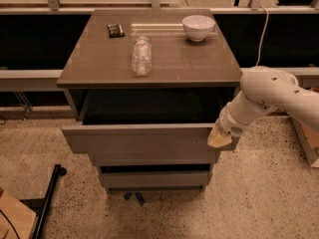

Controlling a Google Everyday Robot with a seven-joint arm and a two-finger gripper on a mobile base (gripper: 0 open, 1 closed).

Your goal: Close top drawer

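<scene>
The top drawer [142, 139] of the grey-brown cabinet [149, 59] stands pulled out, its flat front facing me and its inside dark. My gripper [219, 137] sits at the end of the white arm [271, 96], against the right end of the drawer front. The two lower drawer fronts [154, 178] sit further back below it.
On the cabinet top lie a clear plastic bottle [141, 56] on its side, a white bowl [198, 27] at the back right, and a small dark packet [116, 30] at the back left. A black stand leg [50, 198] lies on the speckled floor at lower left. A cable [260, 34] hangs at the right.
</scene>
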